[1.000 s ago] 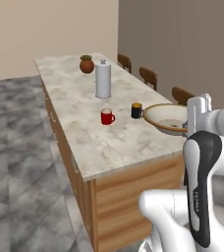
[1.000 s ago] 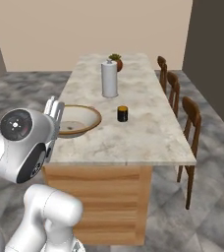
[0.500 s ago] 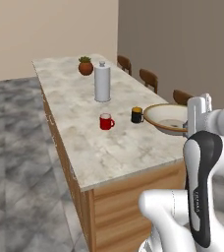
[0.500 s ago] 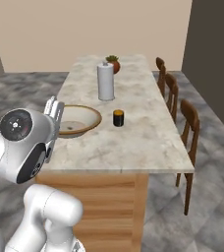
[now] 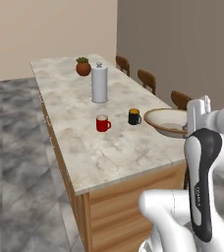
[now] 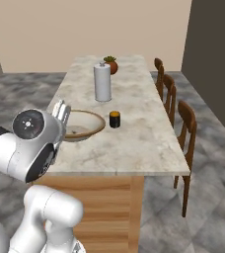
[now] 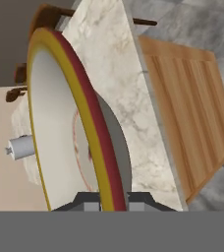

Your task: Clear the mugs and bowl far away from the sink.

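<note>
My gripper (image 7: 114,199) is shut on the rim of the bowl (image 7: 60,123), whose yellow-and-red edge runs between the finger tips. The bowl (image 5: 168,122) is wide, tan-rimmed and cream inside, and sits at the near right edge of the counter, beside my hand (image 5: 198,112). From the right base the bowl (image 6: 82,126) shows at the counter's left edge, partly behind my arm. Whether it rests on the counter I cannot tell. The red mug (image 5: 102,123) and the black mug (image 5: 134,116) (image 6: 115,119) stand just beyond it. The sink is out of view.
On the long marble island counter (image 5: 84,147) a tall white canister (image 5: 99,83) (image 6: 102,82) stands mid-way, with a potted plant (image 5: 83,66) (image 6: 111,64) at the far end. Wooden chairs (image 5: 148,78) (image 6: 186,118) line the right side. Grey floor surrounds the island.
The whole picture has shifted slightly, so the base has moved along the island. The gripper keeps the same hold on the bowl's rim. The mugs have not moved on the counter.
</note>
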